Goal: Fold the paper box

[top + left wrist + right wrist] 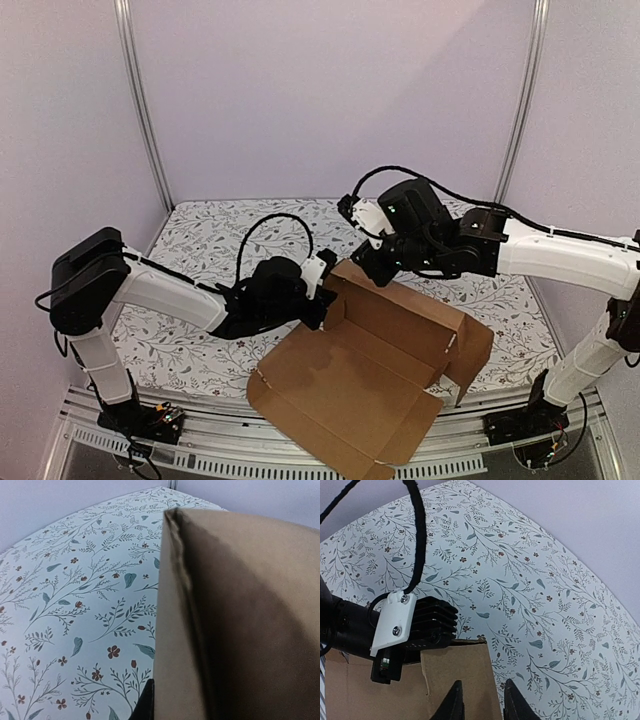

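Observation:
The paper box (370, 380) is a brown cardboard sheet, partly folded, lying open at the near middle of the table with one wall raised on its right. My left gripper (322, 292) is shut on the box's back left flap (240, 605). Only one black fingertip (146, 706) shows beside the card. My right gripper (366, 268) hovers at the box's back corner. Its two fingers (454, 700) stand a little apart, straddling the right edge of an upright flap (455, 670). The left gripper's ribbed black body (427, 622) sits just behind that flap.
A floral cloth (220, 240) covers the table. The box's near corner overhangs the metal rail (300, 455) at the front edge. White walls and two metal posts (145, 110) close off the back. A black cable (417, 535) hangs across the right wrist view.

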Tool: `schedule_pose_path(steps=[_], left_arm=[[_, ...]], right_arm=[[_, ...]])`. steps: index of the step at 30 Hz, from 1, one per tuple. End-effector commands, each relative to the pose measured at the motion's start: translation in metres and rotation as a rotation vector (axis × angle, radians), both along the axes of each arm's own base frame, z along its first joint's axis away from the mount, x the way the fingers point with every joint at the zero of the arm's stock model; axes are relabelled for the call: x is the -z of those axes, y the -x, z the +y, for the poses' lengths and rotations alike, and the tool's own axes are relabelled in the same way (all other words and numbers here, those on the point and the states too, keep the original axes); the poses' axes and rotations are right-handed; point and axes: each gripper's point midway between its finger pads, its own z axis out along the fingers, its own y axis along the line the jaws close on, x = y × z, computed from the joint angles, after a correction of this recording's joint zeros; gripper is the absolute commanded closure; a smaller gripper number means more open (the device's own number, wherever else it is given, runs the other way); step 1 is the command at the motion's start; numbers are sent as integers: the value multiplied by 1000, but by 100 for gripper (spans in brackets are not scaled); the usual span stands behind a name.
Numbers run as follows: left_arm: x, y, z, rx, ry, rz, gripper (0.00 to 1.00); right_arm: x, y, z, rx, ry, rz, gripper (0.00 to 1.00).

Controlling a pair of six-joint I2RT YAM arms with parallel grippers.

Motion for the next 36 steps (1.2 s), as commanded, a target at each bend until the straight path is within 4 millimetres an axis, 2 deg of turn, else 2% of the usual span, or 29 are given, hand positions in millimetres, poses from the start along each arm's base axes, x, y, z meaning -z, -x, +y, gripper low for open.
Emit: schedule_pose_path(steps=[1, 3, 5, 13, 22, 27, 36], left_arm=[[15, 4, 5, 6, -58, 6, 91], [15, 4, 7, -5, -47, 8, 88], [17, 4, 9, -15, -39, 13, 85], [20, 5, 18, -70, 11, 24, 70], [15, 6, 28, -106, 58, 11, 59], [21, 0, 26, -122, 50, 7, 57], [18, -9, 7, -102, 91, -9, 55]], right_arm=[[4, -10, 18, 25, -107, 49, 83], [8, -15, 19, 46, -128, 57, 94], [13, -19, 23, 59, -148, 65, 100], [41, -19, 39, 49, -176, 135, 100], [70, -14, 37, 66, -165, 194, 100], [75, -13, 35, 70, -158, 203, 100], [76, -9, 35, 65, -166, 220, 100]])
